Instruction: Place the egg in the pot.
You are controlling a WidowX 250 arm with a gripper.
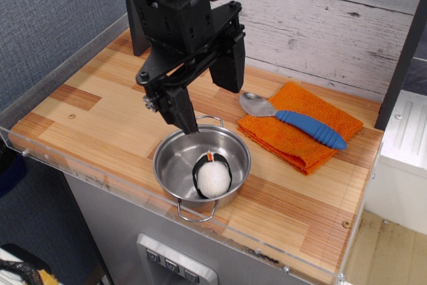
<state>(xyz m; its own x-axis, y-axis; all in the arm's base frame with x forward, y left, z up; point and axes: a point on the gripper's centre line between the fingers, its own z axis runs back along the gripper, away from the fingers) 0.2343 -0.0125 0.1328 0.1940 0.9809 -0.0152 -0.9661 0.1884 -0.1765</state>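
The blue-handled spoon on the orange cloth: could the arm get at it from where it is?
Probably yes. The spoon lies uncovered on the cloth, and the gripper, jaws apart, hangs just beside it.

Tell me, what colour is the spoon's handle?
Blue, on the spoon lying across the orange cloth; only view.

No readable text, labels, brands or numbers anywhere in frame. Checked the pincer (205, 98) housing, the pot (175, 163), the egg (213, 177), the counter (100, 105) and the small buttons (175, 268) on the grey panel below it: nothing legible
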